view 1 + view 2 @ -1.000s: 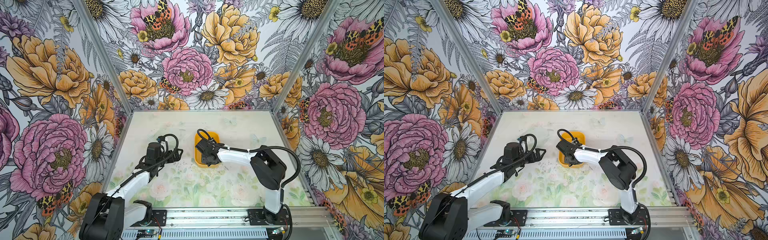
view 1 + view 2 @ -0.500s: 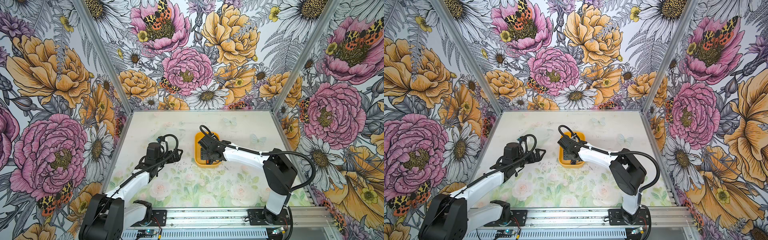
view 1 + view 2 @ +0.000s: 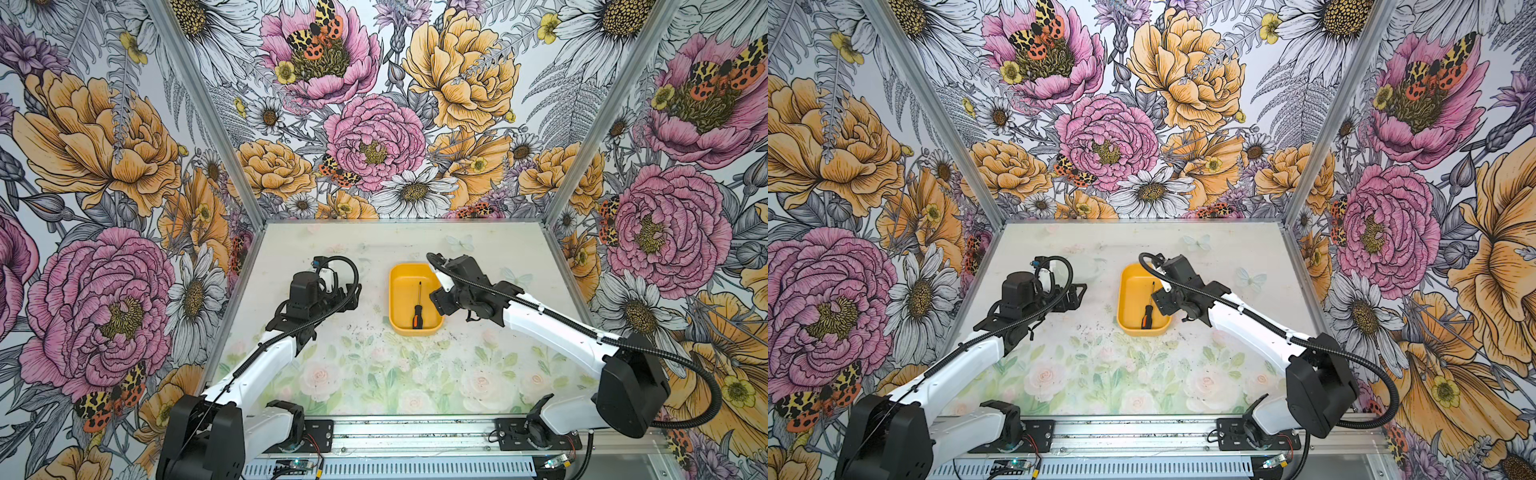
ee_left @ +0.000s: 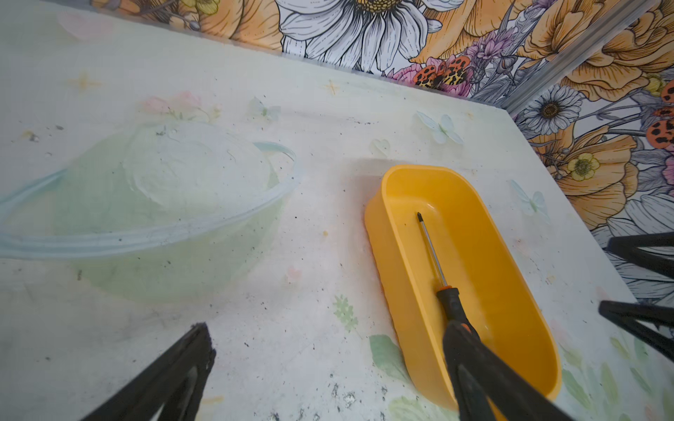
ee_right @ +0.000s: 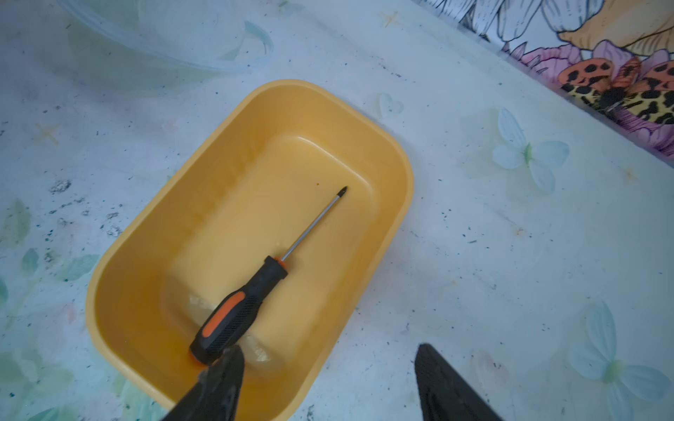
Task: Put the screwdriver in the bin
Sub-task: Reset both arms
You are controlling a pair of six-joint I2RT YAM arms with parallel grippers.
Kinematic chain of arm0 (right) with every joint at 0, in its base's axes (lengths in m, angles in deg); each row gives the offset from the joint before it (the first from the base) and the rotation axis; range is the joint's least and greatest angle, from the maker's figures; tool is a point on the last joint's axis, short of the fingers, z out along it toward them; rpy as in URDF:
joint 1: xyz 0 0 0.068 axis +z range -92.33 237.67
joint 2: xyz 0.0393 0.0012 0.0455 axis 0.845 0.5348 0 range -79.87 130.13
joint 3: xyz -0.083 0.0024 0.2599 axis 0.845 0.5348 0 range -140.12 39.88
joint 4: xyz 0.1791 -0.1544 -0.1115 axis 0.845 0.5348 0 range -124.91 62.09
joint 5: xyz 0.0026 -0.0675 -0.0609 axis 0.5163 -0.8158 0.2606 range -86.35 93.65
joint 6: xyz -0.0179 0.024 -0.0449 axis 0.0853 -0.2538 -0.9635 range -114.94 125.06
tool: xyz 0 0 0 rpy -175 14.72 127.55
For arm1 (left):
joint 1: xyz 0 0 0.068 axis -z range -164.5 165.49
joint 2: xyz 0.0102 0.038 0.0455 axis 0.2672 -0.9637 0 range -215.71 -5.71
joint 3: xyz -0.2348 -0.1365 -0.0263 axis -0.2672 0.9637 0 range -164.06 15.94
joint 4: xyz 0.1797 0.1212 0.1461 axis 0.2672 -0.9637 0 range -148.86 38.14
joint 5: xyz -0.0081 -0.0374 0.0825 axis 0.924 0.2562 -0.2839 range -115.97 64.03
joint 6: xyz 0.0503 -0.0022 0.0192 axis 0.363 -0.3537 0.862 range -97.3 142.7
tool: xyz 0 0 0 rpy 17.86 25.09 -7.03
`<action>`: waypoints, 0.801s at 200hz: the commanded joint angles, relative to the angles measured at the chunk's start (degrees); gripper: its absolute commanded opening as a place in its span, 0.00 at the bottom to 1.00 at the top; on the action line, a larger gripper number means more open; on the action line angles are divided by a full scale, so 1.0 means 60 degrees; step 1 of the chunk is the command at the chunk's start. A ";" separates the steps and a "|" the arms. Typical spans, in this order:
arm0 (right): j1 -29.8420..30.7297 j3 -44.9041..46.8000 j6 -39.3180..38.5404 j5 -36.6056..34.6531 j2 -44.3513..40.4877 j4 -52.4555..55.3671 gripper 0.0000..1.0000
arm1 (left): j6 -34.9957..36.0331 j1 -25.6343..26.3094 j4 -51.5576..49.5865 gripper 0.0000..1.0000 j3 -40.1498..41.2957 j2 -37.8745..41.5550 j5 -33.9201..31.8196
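Two tools stand spread and empty: the right tool [image 5: 328,348] hangs at the edge of the shallow yellow-orange plastic bin [image 5: 164,204], where the slim black-and-orange-handled screwdriver [image 5: 270,273] lies flat, lengthwise, apparently delivered; the left tool [image 4: 327,325] idles apart above the surface [image 3: 374,365].

The bin [image 3: 400,286] sits on the table [image 3: 374,374], with the screwdriver [image 3: 417,309] lying in it, handle near, tip far. The left gripper [image 4: 328,328] is left of the bin, apart; the right gripper [image 5: 328,350] just right of it.
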 commanded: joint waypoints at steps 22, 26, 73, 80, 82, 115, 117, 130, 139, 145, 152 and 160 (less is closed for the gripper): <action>-0.1860 0.1432 -0.0676 0.0049 -0.0509 -0.2788 0.75 | 0.1665 -0.0353 0.0376 0.99 -0.0689 -0.0012 -0.1439; -0.2016 0.1554 -0.0655 0.0038 -0.0513 -0.3020 0.75 | 0.1775 -0.0400 0.0495 0.99 -0.0671 -0.0026 -0.1524; -0.3474 0.3471 -0.0429 -0.0351 -0.0599 -0.6003 0.75 | 0.2064 -0.1437 0.2561 0.99 0.0277 -0.0192 -0.1828; -0.3551 0.3644 -0.0483 -0.0589 -0.0576 -0.6309 0.75 | 0.2041 -0.1649 0.2799 0.99 0.0435 -0.0255 -0.1781; -0.3573 0.3700 -0.0498 -0.0636 -0.0555 -0.6413 0.75 | 0.2030 -0.1713 0.2879 0.99 0.0473 -0.0276 -0.1761; -0.3842 0.4874 -0.0303 -0.1139 -0.0243 -0.9010 0.75 | 0.2064 -0.2421 0.4436 0.99 0.1311 -0.0605 -0.1328; -0.3855 0.4926 -0.0284 -0.1212 -0.0197 -0.9157 0.75 | 0.2062 -0.2459 0.4551 0.99 0.1369 -0.0631 -0.1282; -0.3961 0.5185 -0.0169 -0.1590 0.0062 -0.9894 0.76 | 0.1997 -0.2598 0.5269 0.99 0.1732 -0.0769 -0.1194; -0.4032 0.5189 -0.0152 -0.1576 0.0025 -0.9893 0.76 | 0.1969 -0.2659 0.5686 0.99 0.1939 -0.0880 -0.1182; -0.4050 0.5308 -0.0227 -0.1675 0.0059 -1.0217 0.76 | 0.1947 -0.2694 0.5935 0.99 0.2056 -0.0940 -0.1139; -0.4098 0.5509 -0.0233 -0.1786 0.0140 -1.0729 0.76 | 0.1951 -0.2715 0.6215 0.99 0.2188 -0.1043 -0.1099; -0.4250 0.5747 -0.0164 -0.1772 0.0302 -1.1397 0.76 | 0.1944 -0.2711 0.6549 0.99 0.2322 -0.1165 -0.1088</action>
